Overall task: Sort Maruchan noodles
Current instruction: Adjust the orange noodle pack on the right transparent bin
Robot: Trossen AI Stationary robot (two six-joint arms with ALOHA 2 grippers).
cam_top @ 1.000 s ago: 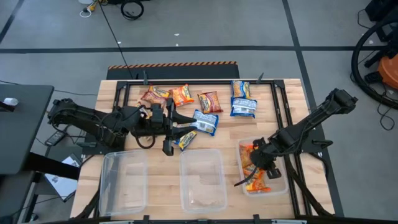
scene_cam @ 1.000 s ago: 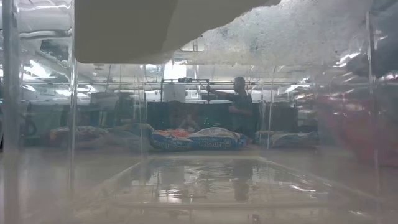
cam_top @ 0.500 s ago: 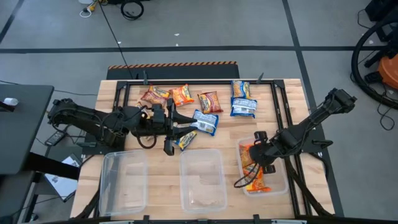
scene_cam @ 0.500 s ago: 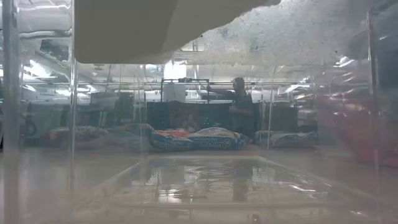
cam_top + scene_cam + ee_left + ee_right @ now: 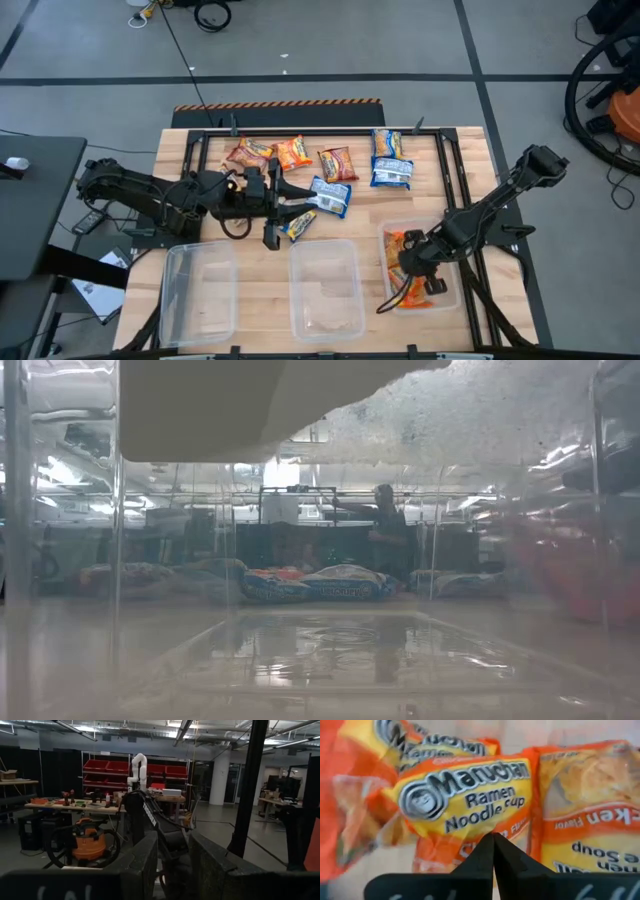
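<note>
Orange noodle packets [image 5: 470,795] lie just beyond closed right claw [image 5: 493,851].

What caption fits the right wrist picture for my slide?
The right tool, fingers shut and empty, points at crinkly orange plastic Maruchan ramen packets.

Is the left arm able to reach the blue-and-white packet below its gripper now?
Probably yes. The left gripper is well above the blue-and-white packet on the table, and nothing stands between them, though a smaller packet sits near that packet.
</note>
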